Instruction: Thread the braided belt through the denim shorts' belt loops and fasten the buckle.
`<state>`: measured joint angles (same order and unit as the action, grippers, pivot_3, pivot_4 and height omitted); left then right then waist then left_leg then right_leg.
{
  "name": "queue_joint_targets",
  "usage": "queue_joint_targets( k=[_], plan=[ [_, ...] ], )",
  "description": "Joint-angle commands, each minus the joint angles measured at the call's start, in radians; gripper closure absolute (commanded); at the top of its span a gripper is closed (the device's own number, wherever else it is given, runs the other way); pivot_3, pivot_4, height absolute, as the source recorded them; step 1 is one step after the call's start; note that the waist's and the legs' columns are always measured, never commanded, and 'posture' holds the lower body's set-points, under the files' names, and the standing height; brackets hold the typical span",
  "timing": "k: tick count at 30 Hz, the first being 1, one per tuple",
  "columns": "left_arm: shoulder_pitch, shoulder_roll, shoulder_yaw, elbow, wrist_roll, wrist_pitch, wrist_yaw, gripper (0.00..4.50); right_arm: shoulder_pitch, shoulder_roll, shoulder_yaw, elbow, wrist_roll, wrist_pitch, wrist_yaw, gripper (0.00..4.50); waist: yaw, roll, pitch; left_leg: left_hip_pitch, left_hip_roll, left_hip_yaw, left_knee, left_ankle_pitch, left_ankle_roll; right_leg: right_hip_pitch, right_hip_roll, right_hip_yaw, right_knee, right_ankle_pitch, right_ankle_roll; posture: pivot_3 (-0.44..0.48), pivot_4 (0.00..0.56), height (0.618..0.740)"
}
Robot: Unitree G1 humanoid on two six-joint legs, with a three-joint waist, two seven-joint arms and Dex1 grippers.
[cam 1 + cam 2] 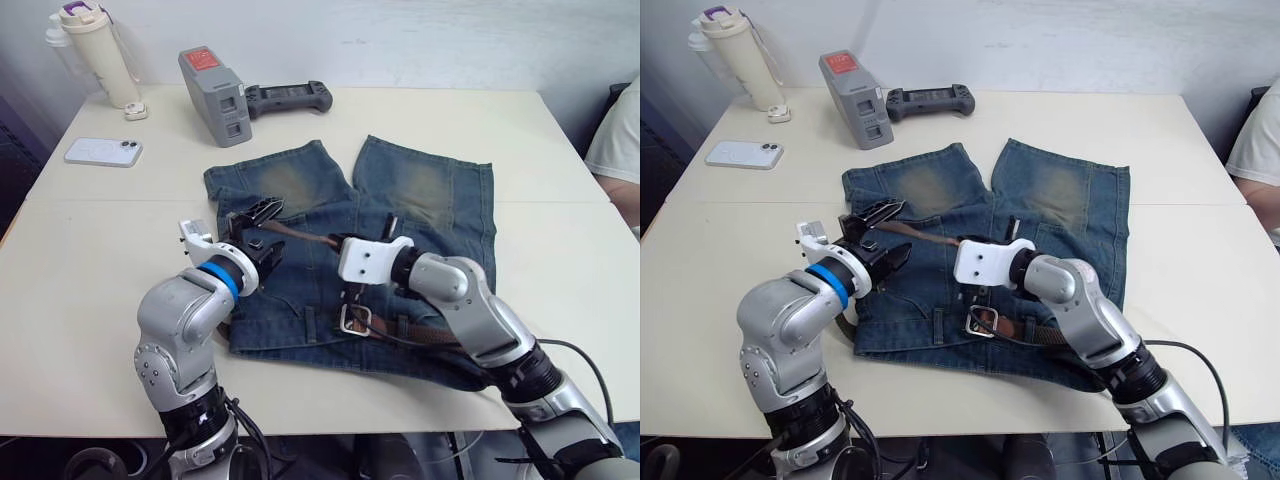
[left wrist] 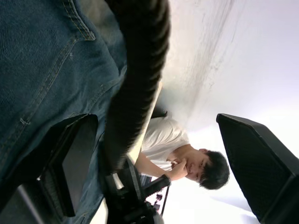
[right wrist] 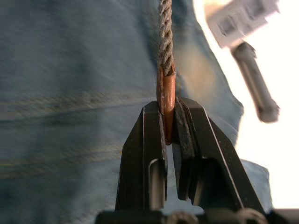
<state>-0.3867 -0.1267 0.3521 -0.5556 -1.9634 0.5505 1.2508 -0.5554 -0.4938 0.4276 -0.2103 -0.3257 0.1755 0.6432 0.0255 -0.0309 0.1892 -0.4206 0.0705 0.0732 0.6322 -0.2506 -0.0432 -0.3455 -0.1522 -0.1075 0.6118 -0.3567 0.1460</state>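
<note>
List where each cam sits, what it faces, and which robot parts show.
Eye views: head, looking forward and down at the table; both arms, shorts, buckle.
Left wrist view: looks along the open left gripper; belt, shorts, a person.
Right wrist view: looks along the right gripper, shut on the belt's tan tip.
Shared: belt, shorts.

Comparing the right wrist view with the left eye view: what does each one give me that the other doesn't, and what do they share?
Right wrist view: the grip close up. The right gripper is shut on the tan tip of the braided belt, held edge-on.

Left eye view: the layout. The buckle lies at the waistband, the left gripper is open over the denim shorts, and a phone and a bottle sit on the table.

Shared: belt braid running over blue denim.
</note>
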Motion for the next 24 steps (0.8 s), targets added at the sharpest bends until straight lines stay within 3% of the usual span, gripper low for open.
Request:
queue_joint_targets(
  k=[1,21,24],
  plan=[
    [0.010,-0.004,-0.025,-0.064,-0.009,-0.043,0.026,0.02,0.011,0.004,-0.013,-0.048,-0.027,-0.010,-0.006,4.50,0.000,0.000,0.000,0.000,0.000,0.000,0.000,0.000,0.000,0.000,0.000,0.000,0.000,0.000,0.000,0.000,0.150,0.740],
    [0.044,0.023,-0.058,-0.019,-0.009,-0.039,-0.012,0.02,0.042,0.002,-0.065,-0.110,-0.063,-0.036,-0.015,4.50,0.001,0.000,0.000,0.000,0.000,0.000,0.000,0.000,0.000,0.000,0.000,0.000,0.000,0.000,0.000,0.000,0.150,0.740],
    [0.038,0.020,-0.057,-0.011,-0.009,-0.034,-0.017,0.74,0.049,0.008,-0.065,-0.125,-0.060,-0.030,-0.011,4.50,0.001,0.000,0.000,0.000,0.000,0.000,0.001,0.000,0.000,0.000,0.000,0.000,0.000,0.000,0.000,0.000,0.150,0.740]
  ],
)
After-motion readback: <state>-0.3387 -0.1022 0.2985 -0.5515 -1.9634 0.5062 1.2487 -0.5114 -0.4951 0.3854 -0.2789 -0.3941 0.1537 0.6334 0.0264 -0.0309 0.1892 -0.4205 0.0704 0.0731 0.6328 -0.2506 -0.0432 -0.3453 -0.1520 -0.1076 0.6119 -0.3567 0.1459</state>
